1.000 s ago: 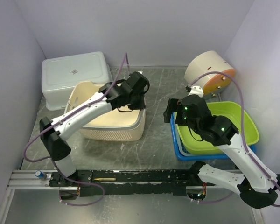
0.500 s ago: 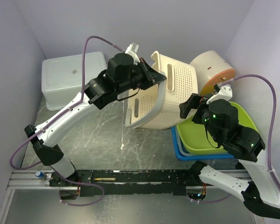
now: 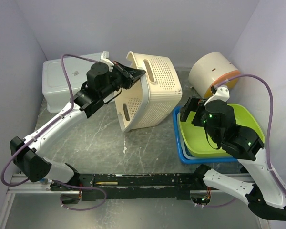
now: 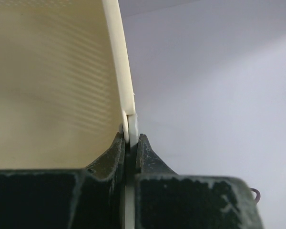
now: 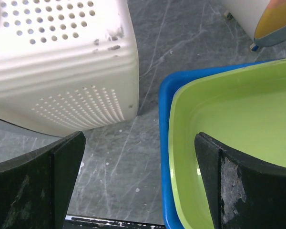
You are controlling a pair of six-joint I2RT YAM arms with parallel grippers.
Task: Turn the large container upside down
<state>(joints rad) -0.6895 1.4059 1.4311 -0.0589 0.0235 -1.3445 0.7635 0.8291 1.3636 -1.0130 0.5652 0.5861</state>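
Since the earlier view the cream basket (image 3: 152,88) is being swung back leftward, off the green tub (image 3: 250,125), and is being held tipped on its side over the table (image 3: 100,140). Its rim is being pinched by the left gripper (image 3: 133,74), the right gripper (image 3: 190,110) being kept spread and empty. The flip is judged half done: further rolling, mouth downward, is being called for.

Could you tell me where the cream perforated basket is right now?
In the top view the cream basket is tipped at mid-table, rim pinched by the left gripper, between the white storage box and the green tub.
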